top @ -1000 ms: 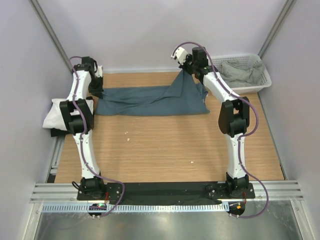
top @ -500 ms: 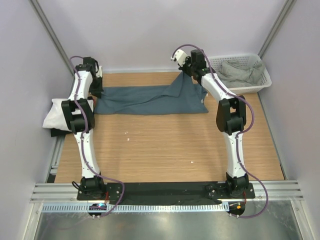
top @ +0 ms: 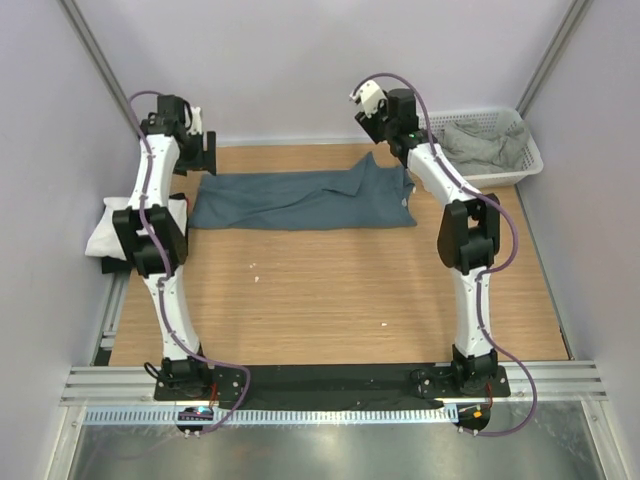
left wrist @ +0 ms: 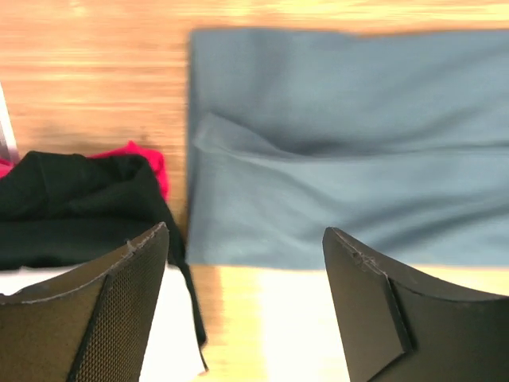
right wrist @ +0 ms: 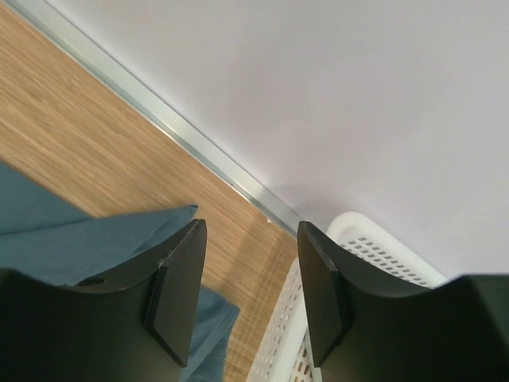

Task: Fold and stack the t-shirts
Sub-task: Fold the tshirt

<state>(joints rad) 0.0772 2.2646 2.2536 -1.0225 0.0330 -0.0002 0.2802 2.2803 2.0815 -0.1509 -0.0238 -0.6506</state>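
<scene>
While blue shirt (top: 300, 200) lies flat on far tabletop (top: 330, 300), I see left gripper (top: 205, 150), right gripper (top: 368, 105) both spread, holding nothing; bad pinch at bumpy right end could make fold crooked.

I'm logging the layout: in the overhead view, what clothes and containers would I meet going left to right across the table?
white t-shirt → slate-blue t-shirt → white mesh basket, with the grey-green t-shirt inside it.

Plain slate-blue cloth t-shirt (top: 300, 200); tan wooden table (top: 320, 290) streaked with grain; white plastic mesh basket (top: 510, 175) (rows of small holes) holds a crumpled grey-green cloth shirt (top: 480, 145).
</scene>
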